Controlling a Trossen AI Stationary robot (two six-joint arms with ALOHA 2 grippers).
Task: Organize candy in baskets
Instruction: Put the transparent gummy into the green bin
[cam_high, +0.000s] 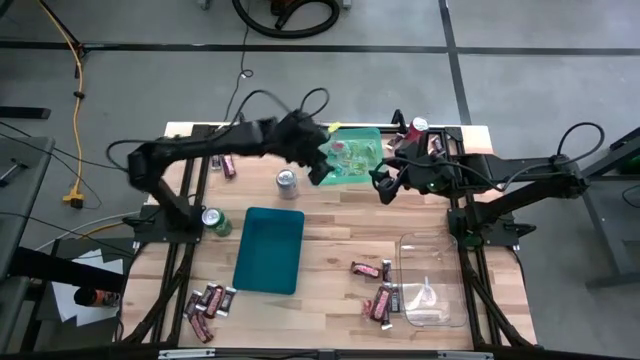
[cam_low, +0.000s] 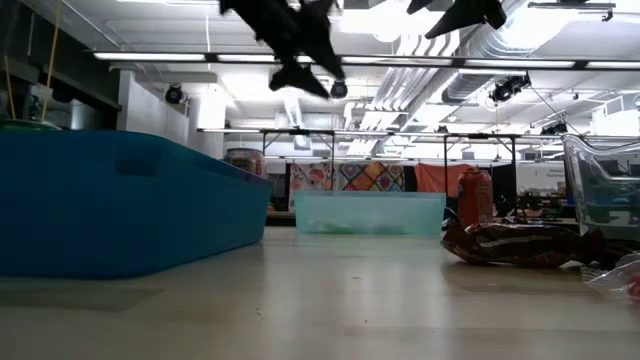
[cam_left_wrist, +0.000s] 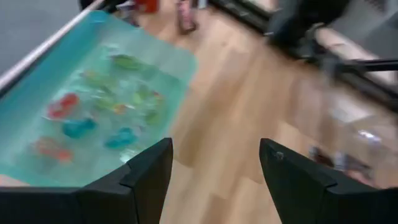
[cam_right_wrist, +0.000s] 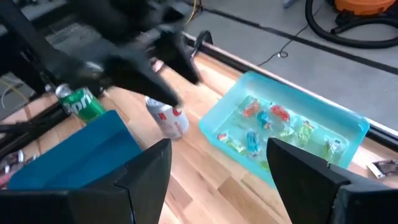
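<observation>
The light green basket stands at the table's far middle and holds several small green, red and blue wrapped candies. My left gripper hangs open above that basket's near left corner, with nothing between its fingers. My right gripper waits open in the air near the basket's right side, also with nothing in it. The dark teal basket sits mid-table and the clear basket at the near right. Dark and pinkish candy bars lie on the table beside the clear basket and at the near left.
A silver can stands left of the green basket, a green can beside the teal basket's far left corner, and a red can at the far edge. Two candy bars lie at the far left. Bare wood shows between the baskets.
</observation>
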